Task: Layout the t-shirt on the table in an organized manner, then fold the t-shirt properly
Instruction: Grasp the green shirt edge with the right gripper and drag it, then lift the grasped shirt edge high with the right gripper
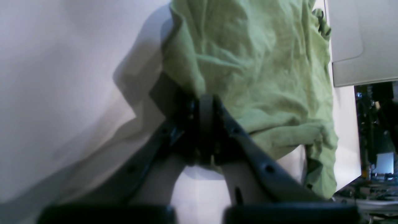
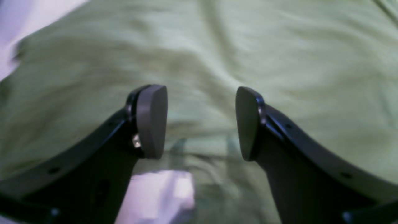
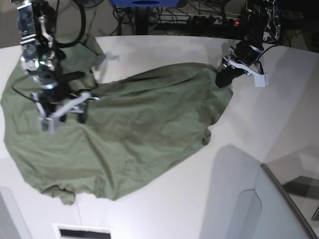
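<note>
Jaws on the left gripper are clenched on the shirt's far corner, while the right gripper hangs spread just above the cloth. Shirt sprawls crumpled across the desk, long axis running between both arms.

My base camera hangs high above the table and looks almost straight down, taking in the whole t-shirt and both my arms. My left wrist camera sits low behind my left gripper, close to the cloth, looking along the jaws toward 12 o'clock over the shirt's edge. My right wrist camera rides just behind my right gripper, very near, facing down onto fabric that fills its frame. All three views share the shirt; the base view holds both wrist views' patches, at 2 and 9 o'clock.
</note>
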You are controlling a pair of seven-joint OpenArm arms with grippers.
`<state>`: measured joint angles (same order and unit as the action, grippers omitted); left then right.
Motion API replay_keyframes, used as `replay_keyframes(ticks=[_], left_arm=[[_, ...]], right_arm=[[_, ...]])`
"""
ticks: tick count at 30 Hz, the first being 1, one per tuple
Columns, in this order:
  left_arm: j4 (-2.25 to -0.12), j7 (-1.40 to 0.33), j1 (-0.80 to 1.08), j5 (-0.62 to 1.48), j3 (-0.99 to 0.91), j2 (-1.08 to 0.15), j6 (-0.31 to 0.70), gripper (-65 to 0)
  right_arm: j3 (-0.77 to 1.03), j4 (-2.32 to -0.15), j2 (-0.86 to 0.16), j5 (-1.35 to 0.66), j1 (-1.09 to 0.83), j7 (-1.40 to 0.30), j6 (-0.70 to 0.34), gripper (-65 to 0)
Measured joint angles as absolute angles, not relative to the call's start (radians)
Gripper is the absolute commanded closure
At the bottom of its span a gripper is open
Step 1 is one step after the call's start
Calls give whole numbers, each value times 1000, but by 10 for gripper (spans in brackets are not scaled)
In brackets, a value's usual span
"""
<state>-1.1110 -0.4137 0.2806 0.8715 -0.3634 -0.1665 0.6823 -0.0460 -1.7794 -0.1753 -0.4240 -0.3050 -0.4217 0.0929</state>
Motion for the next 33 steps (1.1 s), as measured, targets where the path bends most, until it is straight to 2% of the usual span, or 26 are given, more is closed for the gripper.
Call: replay_keyframes(ticks=[5,8,11,16,22,33], left_arm=[[-1111,-415,283,868,-366,-204,682,0],[-1112,-415,286,869,-365,-206,682,0],[-1159,-416,314,868,-364,-212,682,0],[-1296,-418,342,869,-358,-219,682,0],[-1321,-419,355,868,-356,-219,685,0],[-1320,-419,355,869,-356,-219,682,0]], right_arm=[[192,-1690,-179,-617,-332,-413,34,-341],[300,-1601,-176,-692,-332,-472,16,-342],[399,-1528,-173,-730,-336,-527,14,-342],[522,-1451,-171,-733,-329,-527,-54,-342],[602,-1412,-171,-730,-349,-534,-53,-341],[605,-1350,-171,-734,-400,-523,-62,-339]])
